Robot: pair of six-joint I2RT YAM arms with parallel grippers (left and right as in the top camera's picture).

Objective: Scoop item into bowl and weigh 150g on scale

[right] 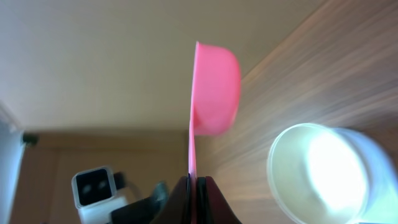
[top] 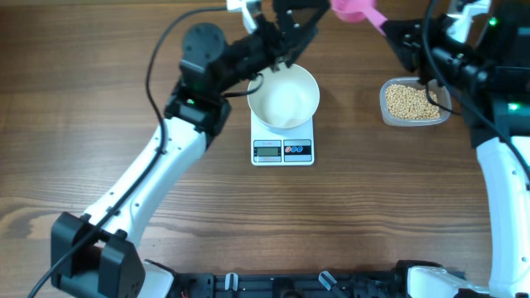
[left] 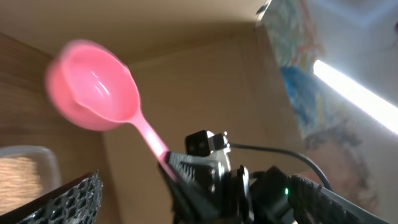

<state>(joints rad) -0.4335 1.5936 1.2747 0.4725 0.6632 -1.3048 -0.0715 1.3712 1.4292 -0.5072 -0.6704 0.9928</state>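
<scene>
With your right gripper (right: 193,182) clamped on the pink scoop (right: 214,87) (left gripper (top: 286,37) wide open, empty), dip level into the tub's beans (top: 411,101).

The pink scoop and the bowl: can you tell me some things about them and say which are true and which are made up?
1. The right end effector is shut on the pink scoop. True.
2. The white bowl sits on the scale. True.
3. The white bowl is full of beans. False: it looks empty.
4. The beans are in the clear tub. True.
5. The pink scoop is lying on the table. False: it is held up in the air.
6. The left end effector holds the scoop. False: it is open, near the bowl's rim.
</scene>
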